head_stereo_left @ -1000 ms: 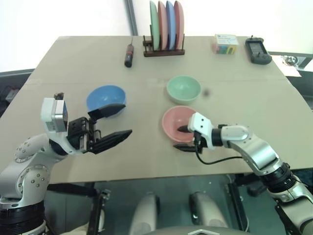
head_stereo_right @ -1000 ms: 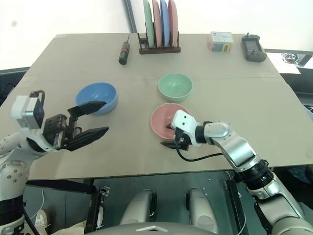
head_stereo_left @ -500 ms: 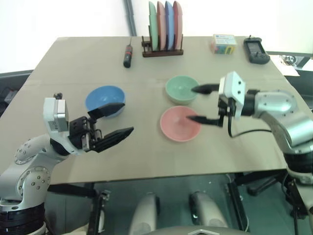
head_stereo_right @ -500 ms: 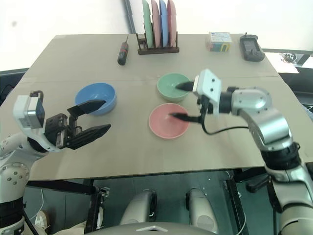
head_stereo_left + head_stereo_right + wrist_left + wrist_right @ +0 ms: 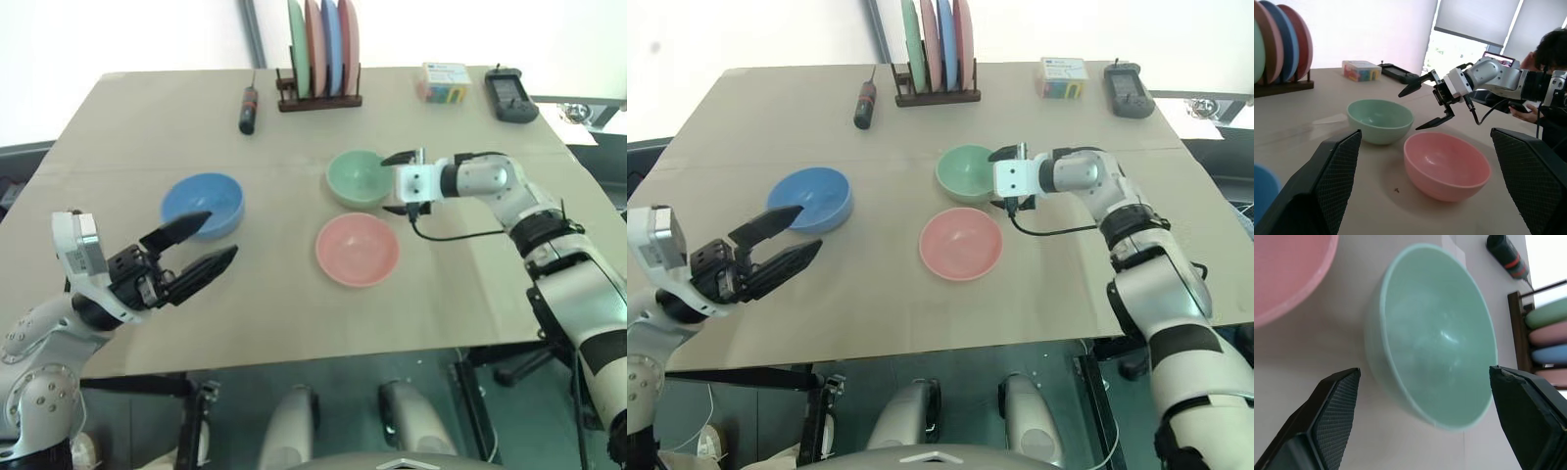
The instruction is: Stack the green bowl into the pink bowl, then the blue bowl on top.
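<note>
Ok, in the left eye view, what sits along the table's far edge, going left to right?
Screwdriver → plate rack → small colourful box → black device.

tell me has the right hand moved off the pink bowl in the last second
Yes. The right hand has gone from the pink bowl toward the plate rack, now open beside the green bowl.
</note>
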`<action>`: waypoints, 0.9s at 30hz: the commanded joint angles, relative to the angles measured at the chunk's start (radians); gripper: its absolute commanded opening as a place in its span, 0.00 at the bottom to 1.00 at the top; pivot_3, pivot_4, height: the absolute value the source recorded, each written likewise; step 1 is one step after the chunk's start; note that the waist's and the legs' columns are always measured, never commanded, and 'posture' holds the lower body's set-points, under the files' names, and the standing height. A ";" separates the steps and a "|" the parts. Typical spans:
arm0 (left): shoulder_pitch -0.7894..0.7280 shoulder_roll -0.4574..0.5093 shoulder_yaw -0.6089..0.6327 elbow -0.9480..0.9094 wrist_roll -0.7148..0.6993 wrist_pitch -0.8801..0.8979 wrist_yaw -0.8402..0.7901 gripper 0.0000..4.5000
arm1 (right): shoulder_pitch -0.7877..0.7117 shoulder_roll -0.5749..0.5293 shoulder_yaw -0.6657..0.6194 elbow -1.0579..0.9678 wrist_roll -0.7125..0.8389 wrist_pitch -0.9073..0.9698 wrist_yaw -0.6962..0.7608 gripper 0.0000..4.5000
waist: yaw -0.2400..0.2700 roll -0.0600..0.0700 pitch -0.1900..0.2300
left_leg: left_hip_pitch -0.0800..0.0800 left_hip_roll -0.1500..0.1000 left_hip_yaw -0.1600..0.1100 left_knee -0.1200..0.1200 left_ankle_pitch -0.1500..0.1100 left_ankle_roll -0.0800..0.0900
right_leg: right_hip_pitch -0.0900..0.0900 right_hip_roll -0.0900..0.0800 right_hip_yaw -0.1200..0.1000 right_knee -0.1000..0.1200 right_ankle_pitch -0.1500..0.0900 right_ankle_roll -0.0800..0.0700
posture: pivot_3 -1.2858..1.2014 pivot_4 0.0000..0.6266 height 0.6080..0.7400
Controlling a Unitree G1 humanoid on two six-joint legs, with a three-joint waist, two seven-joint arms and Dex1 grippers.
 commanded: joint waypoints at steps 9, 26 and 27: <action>0.087 -0.005 0.098 -0.129 -0.057 -0.011 0.062 1.00 | -0.073 0.061 0.028 0.145 -0.143 -0.063 -0.108 0.28 | -0.006 0.001 0.001 | 0.002 0.000 0.000 0.003 0.000 0.000 | 0.000 0.001 0.000 0.004 -0.002 -0.004 | 0.52 0.24 1.00; 0.064 -0.025 0.036 -0.069 0.024 -0.056 0.083 1.00 | 0.184 -0.164 -0.211 -0.847 0.544 0.664 0.714 0.01 | 0.021 0.004 0.002 | 0.002 0.000 -0.004 0.003 0.000 0.000 | 0.002 0.000 -0.003 0.004 0.000 0.000 | 0.52 0.24 1.00; 0.051 -0.024 0.026 -0.059 0.036 -0.057 0.085 1.00 | 0.230 -0.185 -0.206 -0.958 0.559 0.741 0.699 0.01 | 0.022 0.004 0.002 | 0.002 0.000 -0.004 0.002 0.000 0.000 | 0.002 0.000 -0.004 0.003 -0.001 -0.001 | 0.52 0.24 1.00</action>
